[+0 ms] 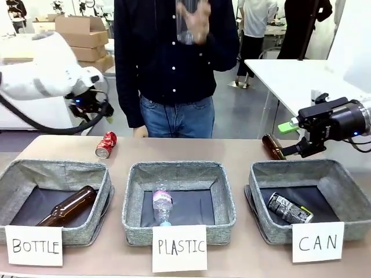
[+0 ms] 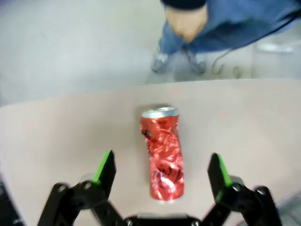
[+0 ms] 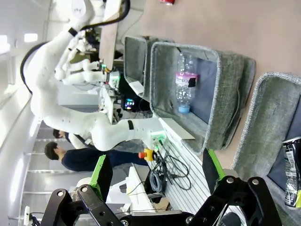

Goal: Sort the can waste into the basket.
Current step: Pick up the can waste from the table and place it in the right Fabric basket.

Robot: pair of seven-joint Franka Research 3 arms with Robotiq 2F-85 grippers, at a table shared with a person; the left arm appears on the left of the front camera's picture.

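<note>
A brown glass bottle (image 1: 69,207) is lying slantwise in the grey basket marked BOTTLE (image 1: 17,174) at the left, and a clear plastic bottle (image 1: 162,204) (pink label, blue cap) is lying in the middle basket marked PLASTIC (image 1: 174,168). A second brown bottle (image 1: 272,146) is resting on its side on the beige table (image 1: 191,147) toward its far right, while a person (image 1: 174,63) in a dark shirt and blue jeans is standing at the far edge. Behind, cardboard boxes (image 1: 84,35) are sitting stacked at the left and a white table (image 1: 290,75) is standing at the right.
</note>
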